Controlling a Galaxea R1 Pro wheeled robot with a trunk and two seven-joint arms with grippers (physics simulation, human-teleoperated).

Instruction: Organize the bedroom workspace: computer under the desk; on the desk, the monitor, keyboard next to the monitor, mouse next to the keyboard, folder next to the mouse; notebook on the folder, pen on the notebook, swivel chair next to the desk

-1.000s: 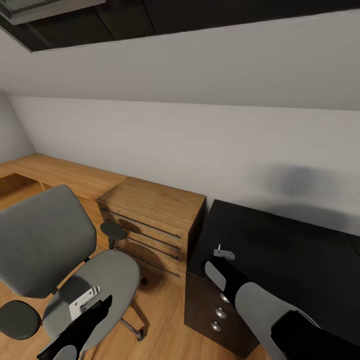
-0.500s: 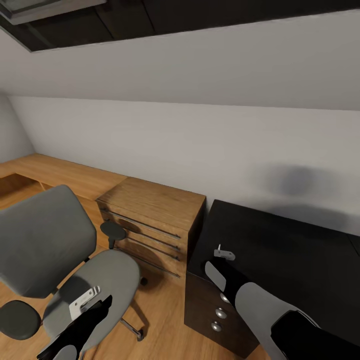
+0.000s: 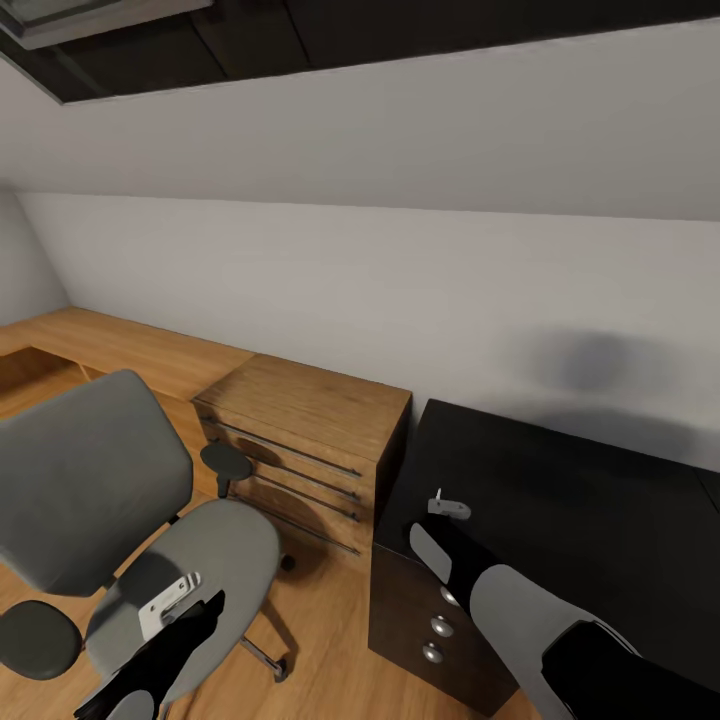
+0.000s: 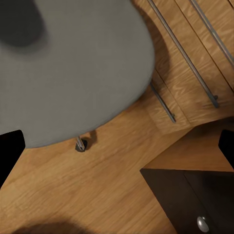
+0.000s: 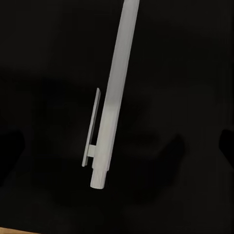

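Glossy black desktop [image 3: 600,520] fills the right of the head view, and on its near corner, above the drawer unit with round silver knobs [image 3: 432,625], lies the slim white pen [image 5: 111,105], flat on the surface with its clip to one side. The right gripper [image 3: 440,510] hovers right over it, fingers spread wide to either side and holding nothing. To pick it cleanly I'd centre on the barrel, descend straight, and close across its width, since a thin stick skids easily. The left gripper [image 3: 175,600] hangs open and empty over the grey padded swivel chair [image 3: 130,520], beside the wooden chest of drawers [image 3: 300,440].
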